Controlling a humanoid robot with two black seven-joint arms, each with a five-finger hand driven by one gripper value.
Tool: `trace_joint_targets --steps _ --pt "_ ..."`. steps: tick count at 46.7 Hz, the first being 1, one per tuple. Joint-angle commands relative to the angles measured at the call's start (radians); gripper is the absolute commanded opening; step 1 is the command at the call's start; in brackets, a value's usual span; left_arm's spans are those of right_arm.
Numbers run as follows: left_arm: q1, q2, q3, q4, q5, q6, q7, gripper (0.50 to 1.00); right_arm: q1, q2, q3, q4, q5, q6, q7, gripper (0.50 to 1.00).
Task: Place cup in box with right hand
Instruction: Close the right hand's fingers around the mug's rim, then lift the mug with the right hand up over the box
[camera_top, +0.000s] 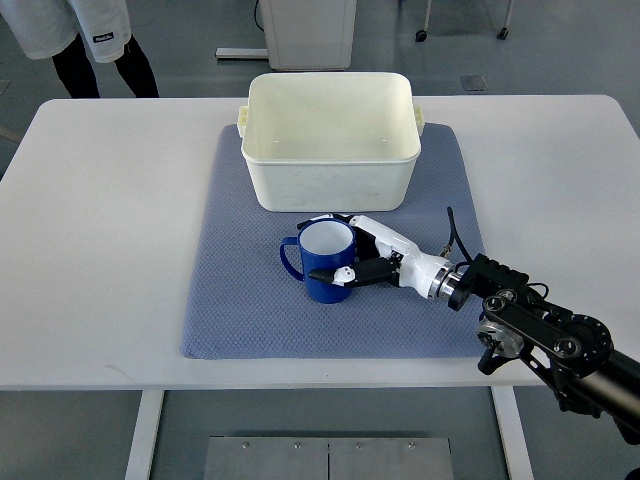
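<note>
White table (100, 200) carries a blue mat (230, 300) at centre frame; a person stands upper left. Box (328, 140): empty, upper centre. Cup (322, 262): upright on mat, right hand (365, 255) fingers clamped around it.

Bright, even light (soft shadows)

The robot's right hand (352, 252) is white with black fingertips and dark joints. A silver metal ring joins it to a black forearm (545, 335) built of rounded segments with round screws. A thin black cable loops up near the wrist. Part of a person (95, 40) shows: white shorts with a small label, black leggings.
</note>
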Motion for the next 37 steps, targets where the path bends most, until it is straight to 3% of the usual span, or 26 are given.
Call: trace_joint_targets --steps 1,15,37 --pt "0.0 0.0 0.0 0.001 0.0 0.0 0.0 1.0 0.0 0.002 0.0 0.003 0.0 -0.006 -0.004 0.5" --pt "0.0 0.0 0.0 0.001 0.0 0.0 0.0 1.0 0.008 -0.035 0.006 0.031 0.001 -0.023 0.011 0.5" --pt "0.0 0.0 0.0 0.0 0.0 0.0 0.0 1.0 0.012 -0.238 0.027 0.23 0.016 -0.04 0.008 0.5"
